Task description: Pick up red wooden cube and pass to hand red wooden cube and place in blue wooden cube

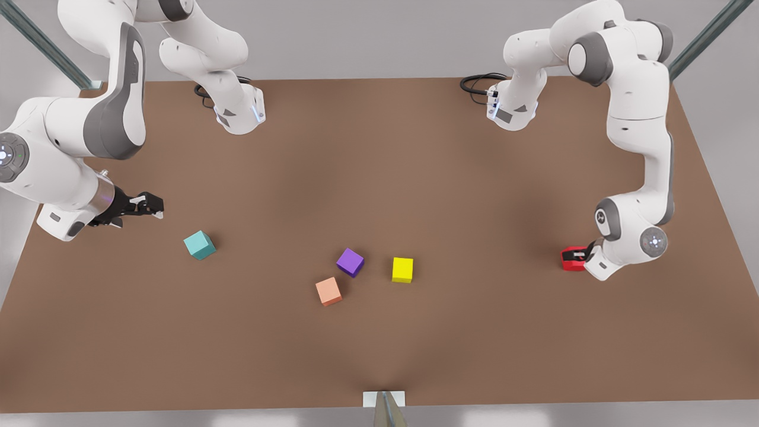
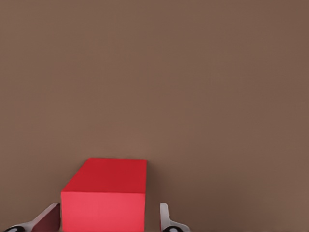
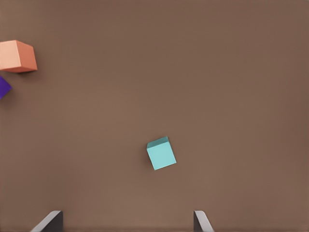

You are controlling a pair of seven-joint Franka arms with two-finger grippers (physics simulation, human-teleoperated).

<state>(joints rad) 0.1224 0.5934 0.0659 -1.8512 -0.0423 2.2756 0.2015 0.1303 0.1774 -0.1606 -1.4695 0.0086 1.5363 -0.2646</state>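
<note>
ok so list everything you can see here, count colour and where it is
red cube: one, bright red, near the front view's right edge of the table, between the fingers of the left tool
teal cube: one, blue-green, on the front view's left part of the table, alone
purple cube: one, purple, mid table, close beside the orange cube
orange cube: one, salmon orange, mid table, nearer the camera than the purple one
yellow cube: one, yellow, mid table, on the front view's right of the purple cube
table: one, brown, under everything
left tool: one, fingers straddling the red cube with a gap on one side
right tool: one, dark, open, above the table near the teal cube, waiting
</note>
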